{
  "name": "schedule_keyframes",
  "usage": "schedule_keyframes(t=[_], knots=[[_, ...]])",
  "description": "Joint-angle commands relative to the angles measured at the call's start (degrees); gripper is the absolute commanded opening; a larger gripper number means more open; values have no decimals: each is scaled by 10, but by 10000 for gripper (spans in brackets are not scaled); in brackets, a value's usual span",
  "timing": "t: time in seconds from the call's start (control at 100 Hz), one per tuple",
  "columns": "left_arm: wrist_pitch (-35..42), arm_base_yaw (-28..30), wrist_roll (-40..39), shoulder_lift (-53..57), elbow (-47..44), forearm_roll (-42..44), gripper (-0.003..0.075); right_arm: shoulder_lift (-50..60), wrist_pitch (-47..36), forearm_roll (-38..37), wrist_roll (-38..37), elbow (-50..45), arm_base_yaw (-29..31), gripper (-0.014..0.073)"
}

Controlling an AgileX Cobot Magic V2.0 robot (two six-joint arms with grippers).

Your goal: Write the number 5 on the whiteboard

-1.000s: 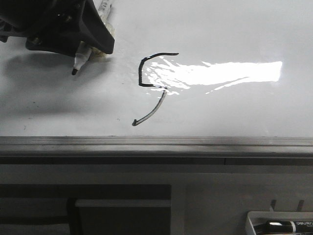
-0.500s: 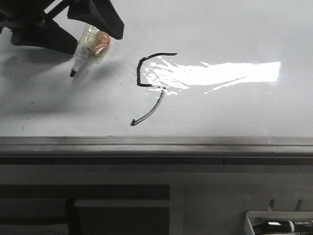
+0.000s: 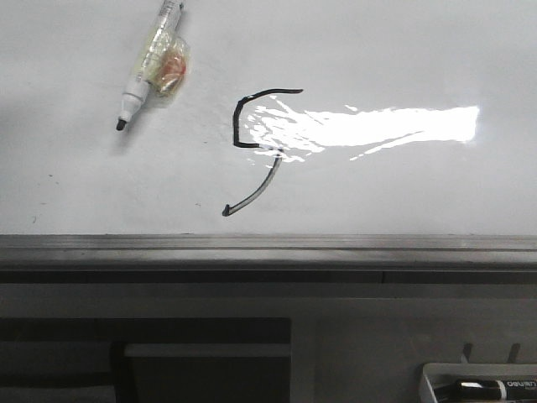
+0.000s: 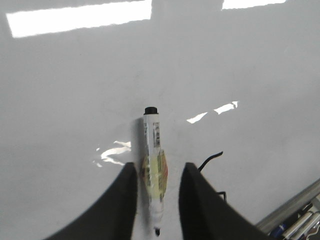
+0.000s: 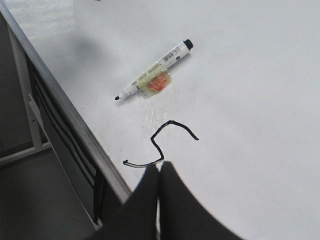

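Left arm gone; marker (image 3: 149, 69) free near number 5 (image 3: 256, 147).

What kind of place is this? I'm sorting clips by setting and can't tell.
Probably a lab or workshop test bench: a glossy whiteboard lies flat under strip-light glare, a marker lies beside the number 5, and a tray holds a spare.

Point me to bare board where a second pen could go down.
Free: the whiteboard right of the number 5, from the glare strip out to the right, and the band between the 5 and the metal rail. Crowded: upper left, where the marker lies loose beside the 5.
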State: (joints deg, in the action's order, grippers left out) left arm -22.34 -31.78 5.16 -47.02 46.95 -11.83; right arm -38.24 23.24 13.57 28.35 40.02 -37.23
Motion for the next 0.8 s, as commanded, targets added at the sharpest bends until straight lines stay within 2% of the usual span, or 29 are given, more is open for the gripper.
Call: schedule_keyframes(t=[0.0, 0.18, 0.33, 0.52, 0.79], knots=[[5, 0, 0, 64, -14, 33, -18, 49, -76, -4, 0, -29, 3, -61], [5, 0, 0, 215, -110, 40, -20, 177, -179, -4, 0, -176, 3, -61], [5, 0, 0, 305, -170, 37, -20, 270, -200, -4, 0, -252, 3, -61], [6, 0, 0, 351, -203, 29, -20, 326, -198, -4, 0, -269, 3, -61], [5, 0, 0, 351, -213, 29, -20, 327, -200, -4, 0, -269, 3, -61]])
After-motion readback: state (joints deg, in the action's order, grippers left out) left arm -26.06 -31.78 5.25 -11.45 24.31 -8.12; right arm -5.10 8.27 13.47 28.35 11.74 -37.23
